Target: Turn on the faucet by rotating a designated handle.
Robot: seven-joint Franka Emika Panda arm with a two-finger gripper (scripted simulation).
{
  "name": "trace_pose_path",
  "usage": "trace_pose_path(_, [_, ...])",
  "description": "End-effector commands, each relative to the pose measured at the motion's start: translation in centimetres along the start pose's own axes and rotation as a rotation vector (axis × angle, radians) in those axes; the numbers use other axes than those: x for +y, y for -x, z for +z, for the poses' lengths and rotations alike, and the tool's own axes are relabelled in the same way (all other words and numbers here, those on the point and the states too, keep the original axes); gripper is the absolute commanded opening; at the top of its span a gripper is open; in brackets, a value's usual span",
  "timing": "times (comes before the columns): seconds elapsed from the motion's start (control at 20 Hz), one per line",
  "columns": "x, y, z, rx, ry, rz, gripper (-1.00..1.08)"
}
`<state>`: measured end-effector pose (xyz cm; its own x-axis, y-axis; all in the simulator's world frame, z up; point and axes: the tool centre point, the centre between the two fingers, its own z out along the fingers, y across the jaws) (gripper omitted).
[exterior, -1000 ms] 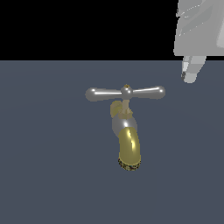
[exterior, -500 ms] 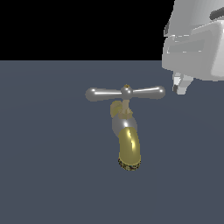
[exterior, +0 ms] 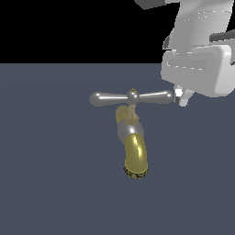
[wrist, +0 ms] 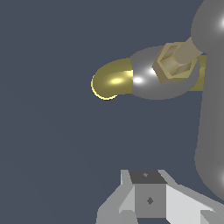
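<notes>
Beside the handle [exterior: 132, 97] end, the gripper [exterior: 181, 97] hovers.

Glossy silver metal handle [exterior: 131, 97], shiny brass faucet [exterior: 133, 142] spout, matt grey-white pincer [exterior: 181, 97]

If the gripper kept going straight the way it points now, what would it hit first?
Likely the floor just beside the handle, at its end on the exterior view's right. The gripper points down there, but depth is unclear, so it might clip that bulbous end.
</notes>
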<state>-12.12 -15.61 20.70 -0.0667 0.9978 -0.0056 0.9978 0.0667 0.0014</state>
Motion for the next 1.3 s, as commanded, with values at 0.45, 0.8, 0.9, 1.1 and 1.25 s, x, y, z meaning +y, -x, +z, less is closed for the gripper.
trace_pose_path(0.45, [0.8, -0.1, 1.0, 0.005, -0.001, -0.057, -1.00])
trace_pose_path(0.8, [1.0, -0.2, 0.9, 0.005, -0.001, -0.057, -1.00])
trace_pose_path(0.9, [1.5, -0.2, 0.9, 0.005, -0.001, -0.057, -1.00])
trace_pose_path(1.1, [2.4, -0.1, 0.9, 0.005, -0.001, -0.057, -1.00])
trace_pose_path(1.25, [3.1, -0.1, 1.0, 0.005, -0.001, -0.057, -1.00])
